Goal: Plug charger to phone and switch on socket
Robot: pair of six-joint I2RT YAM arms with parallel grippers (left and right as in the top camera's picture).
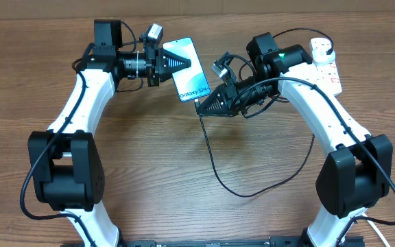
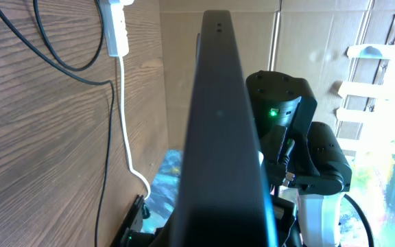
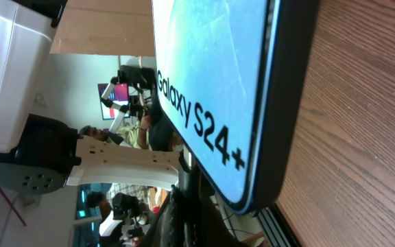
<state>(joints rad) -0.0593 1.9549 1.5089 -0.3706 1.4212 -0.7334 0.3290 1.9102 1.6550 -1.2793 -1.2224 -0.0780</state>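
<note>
The phone (image 1: 190, 75), with a light blue screen reading "Galaxy S24+", is held above the table at the back centre. My left gripper (image 1: 175, 63) is shut on its left side. In the left wrist view the phone (image 2: 221, 137) is an edge-on dark slab. My right gripper (image 1: 204, 104) is shut on the connector end of the charger (image 1: 214, 165) at the phone's bottom edge. In the right wrist view the phone (image 3: 211, 68) sits just above my dark fingers (image 3: 204, 213); the connector tip is hidden. The socket (image 1: 326, 65) lies at the back right.
The thin black cable loops over the wooden table (image 1: 149, 178) in front of the right arm, and its far end passes under that arm. The left wrist view shows the socket (image 2: 115, 27), its thick white cord (image 2: 125, 123) and cardboard boxes (image 2: 321, 27) beyond the table.
</note>
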